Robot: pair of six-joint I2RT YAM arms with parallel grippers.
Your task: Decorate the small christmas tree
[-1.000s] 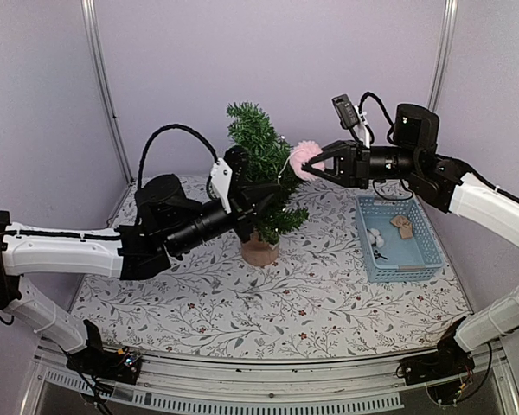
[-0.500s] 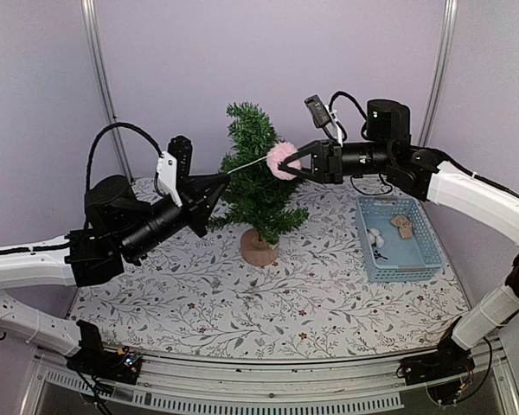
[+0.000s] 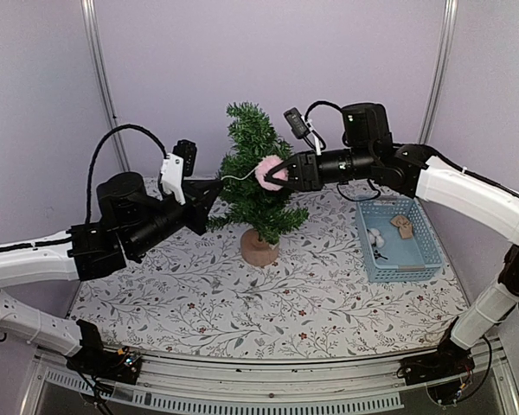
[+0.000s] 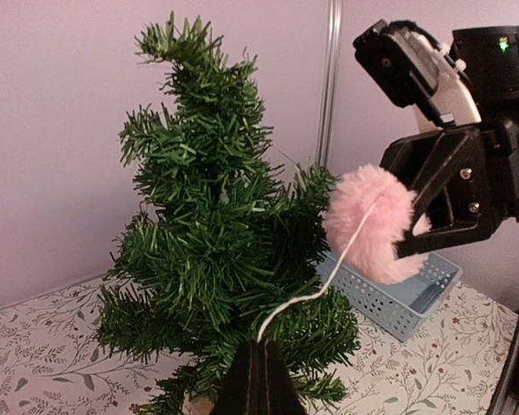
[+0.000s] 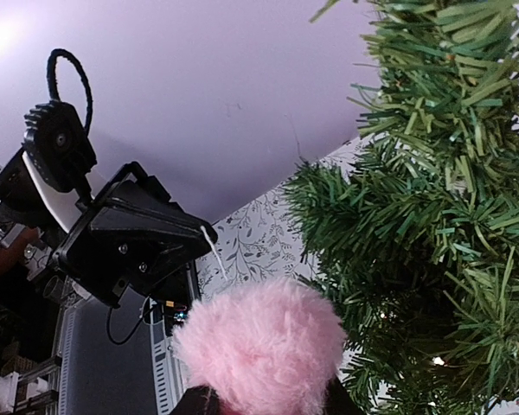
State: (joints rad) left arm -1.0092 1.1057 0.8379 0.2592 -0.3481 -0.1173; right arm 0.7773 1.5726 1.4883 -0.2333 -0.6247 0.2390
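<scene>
The right claw, closed on a fluffy pink pompom, has advanced to the small bristly green christmas tree just beyond its tips, while the left claw, shut, pinches the pompom's white string, suggesting hanging is near.

The tree is dark green on a tan base. Beside it, the pompom is pink, its string white. Right of the tree the basket is light blue. The cloth is white with grey leafy vines.
</scene>
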